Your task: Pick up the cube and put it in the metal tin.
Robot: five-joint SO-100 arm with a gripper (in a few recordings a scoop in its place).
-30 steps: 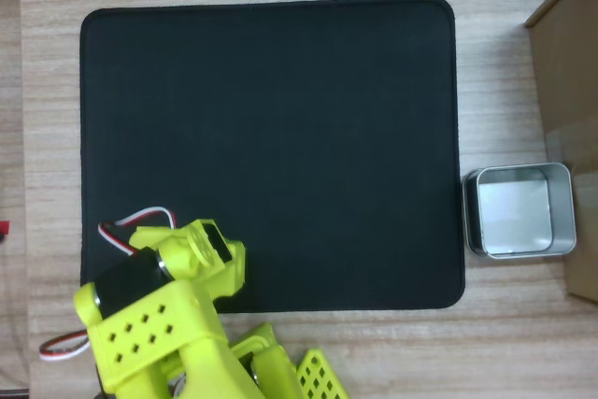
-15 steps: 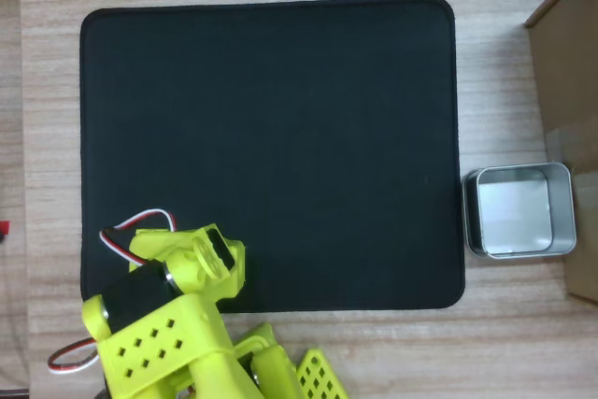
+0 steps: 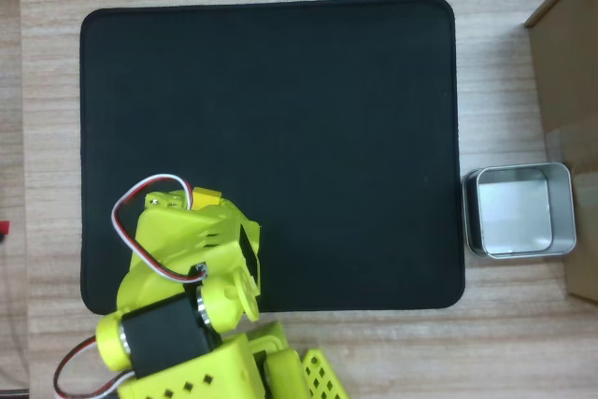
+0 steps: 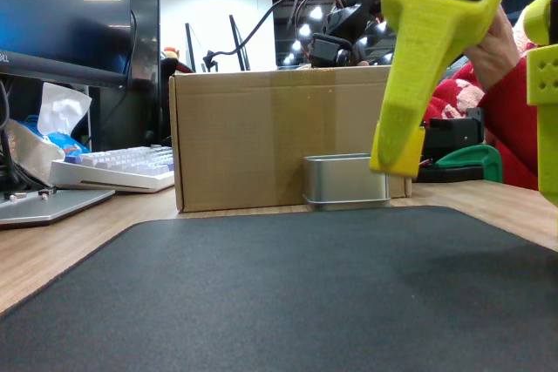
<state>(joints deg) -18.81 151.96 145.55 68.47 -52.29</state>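
since a moment ago the arm has lifted clear of the mat [image 3: 280, 137], fingers [image 4: 397, 161] closed on the cube [image 4: 407, 151]; next comes carrying it to the metal tin [image 3: 519, 210], well apart.

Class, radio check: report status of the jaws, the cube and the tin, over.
Gripper lifted above the black mat, jaws shut on the cube. Metal tin empty, right of the mat in overhead view. Path across the mat looks unobstructed.

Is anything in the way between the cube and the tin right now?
Nothing visible. The cube sits in the claw above the black mat, whose stretch toward the metal tin is bare; the cardboard box lies beyond the tin.
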